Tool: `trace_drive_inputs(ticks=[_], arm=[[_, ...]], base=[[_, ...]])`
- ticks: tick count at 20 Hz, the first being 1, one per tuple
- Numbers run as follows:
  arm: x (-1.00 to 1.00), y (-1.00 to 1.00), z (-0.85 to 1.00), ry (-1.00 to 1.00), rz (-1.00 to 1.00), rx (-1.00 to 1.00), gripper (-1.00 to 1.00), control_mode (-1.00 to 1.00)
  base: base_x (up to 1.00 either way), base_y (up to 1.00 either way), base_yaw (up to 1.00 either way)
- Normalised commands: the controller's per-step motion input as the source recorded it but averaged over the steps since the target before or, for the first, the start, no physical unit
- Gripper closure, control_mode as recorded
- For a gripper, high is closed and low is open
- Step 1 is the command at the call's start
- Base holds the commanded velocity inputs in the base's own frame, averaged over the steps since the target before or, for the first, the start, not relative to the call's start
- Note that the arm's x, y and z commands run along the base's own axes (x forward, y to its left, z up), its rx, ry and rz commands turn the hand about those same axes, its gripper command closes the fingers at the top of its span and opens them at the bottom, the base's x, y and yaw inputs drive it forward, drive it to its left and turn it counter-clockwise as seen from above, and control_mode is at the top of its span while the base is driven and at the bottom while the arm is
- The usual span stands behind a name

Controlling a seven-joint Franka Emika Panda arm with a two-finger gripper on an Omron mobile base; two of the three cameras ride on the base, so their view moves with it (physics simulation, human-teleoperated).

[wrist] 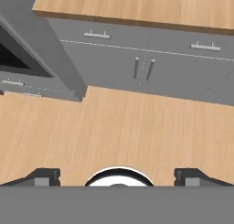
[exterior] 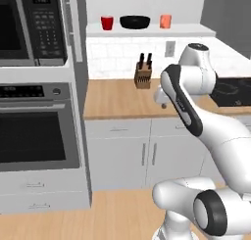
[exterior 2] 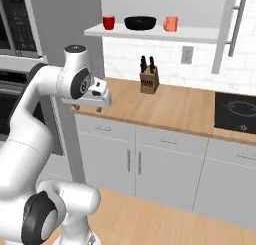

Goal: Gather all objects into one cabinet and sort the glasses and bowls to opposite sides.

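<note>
On the white shelf board of the open cabinet [exterior: 196,32] [exterior 2: 200,35] stand a red cup [exterior: 107,22] [exterior 2: 108,22] on the left, a wide black bowl [exterior: 135,22] [exterior 2: 140,22] in the middle and an orange cup [exterior: 165,21] [exterior 2: 170,23] on the right. My gripper [exterior 2: 91,107] [wrist: 118,177] hangs well below the shelf, in front of the counter's left end, pointing down at the wooden floor. Its fingertips [wrist: 43,176] stand wide apart, open, with nothing between them.
A wooden knife block [exterior: 142,73] [exterior 2: 149,78] stands on the wooden counter [exterior: 112,99] [exterior 2: 180,106] below the shelf. A black cooktop [exterior 2: 236,111] lies at the right. Microwave [exterior: 29,26] and oven [exterior: 34,131] fill the tall unit on the left. A grey door with a bar handle [exterior 2: 236,24] hangs right of the shelf.
</note>
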Motion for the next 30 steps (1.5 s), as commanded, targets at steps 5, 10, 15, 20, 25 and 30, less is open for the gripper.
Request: trace_drive_inputs(ticks=[5,10,15,20,25,30], arm=[[0.0,0.0,0.0,0.0,0.0,0.0,-1.0,1.0],[0.0,0.0,0.0,0.0,0.0,0.0,-1.0,1.0],[0.0,0.0,0.0,0.0,0.0,0.0,-1.0,1.0],[0.0,0.0,0.0,0.0,0.0,0.0,-1.0,1.0],[0.0,0.0,0.0,0.0,0.0,0.0,-1.0,1.0],[0.0,0.0,0.0,0.0,0.0,0.0,-1.0,1.0]], base=[[-0.28,0.0,0.99],[-0.21,0.0,1.0],[-0.15,0.0,1.0],[-0.13,0.0,1.0],[-0.05,0.0,1.0],[0.0,0.0,1.0]])
